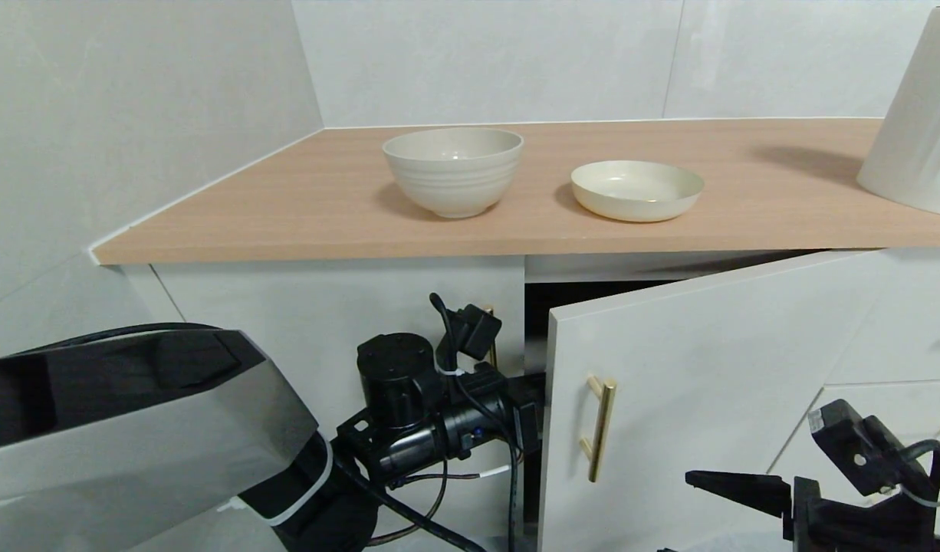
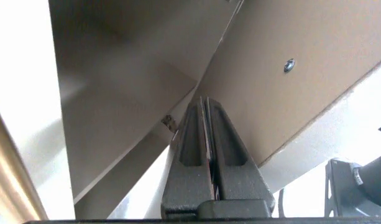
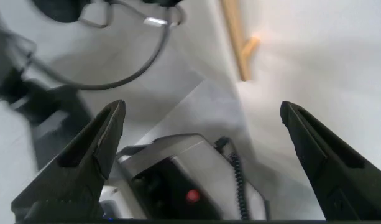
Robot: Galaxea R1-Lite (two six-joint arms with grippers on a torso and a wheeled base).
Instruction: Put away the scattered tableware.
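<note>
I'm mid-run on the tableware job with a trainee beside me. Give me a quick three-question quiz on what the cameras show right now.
1. True or false: the deep bowl and the shallow dish stand apart on the countertop.
2. The left gripper is shut. The right gripper is: A) shut on a bowl, B) open, C) shut on a handle.
3. Fill in: the cabinet door with the gold handle stands ____.

Key: 1 true; 2 B; 3 open.

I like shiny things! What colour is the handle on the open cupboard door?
Gold. The handle shows best in the head view.
</note>
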